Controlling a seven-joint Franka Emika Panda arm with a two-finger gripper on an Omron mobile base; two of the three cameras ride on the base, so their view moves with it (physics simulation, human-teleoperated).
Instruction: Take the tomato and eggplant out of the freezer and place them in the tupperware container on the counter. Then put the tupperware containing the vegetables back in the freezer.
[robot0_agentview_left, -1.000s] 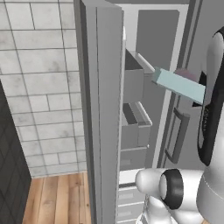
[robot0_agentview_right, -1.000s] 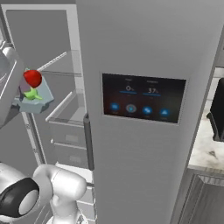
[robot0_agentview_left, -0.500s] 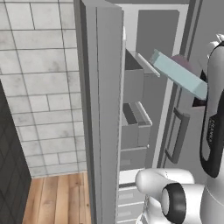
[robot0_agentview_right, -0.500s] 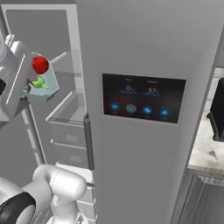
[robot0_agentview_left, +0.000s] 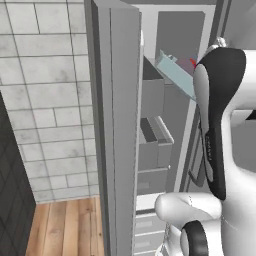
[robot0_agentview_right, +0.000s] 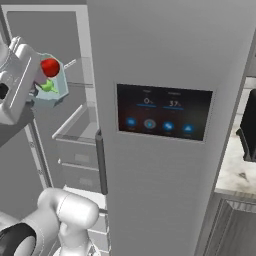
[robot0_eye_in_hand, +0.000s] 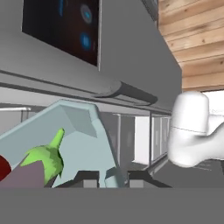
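The freezer stands tall and grey in front of me, its left-hand door swung open so the white inside with its grey bins shows, while the shut door beside the opening carries a dark touch panel lit with blue marks. Off to the right of the freezer a strip of the white marbled tabletop peeks out, with a black appliance sitting on it. To the left of the freezer is a tiled wall over wooden floorboards.

Up at the height of the freezer's upper shelves, just in the open doorway, the tupperware container hangs tilted in the air, pale blue-grey. The end effector is pinched tight on the container's rim, its two dark tips either side of the thin wall.

Inside the container, the eggplant lies as a dull purple lump with its green stem tip showing, and the tomato sits red and glossy right against it, at the container's upper side
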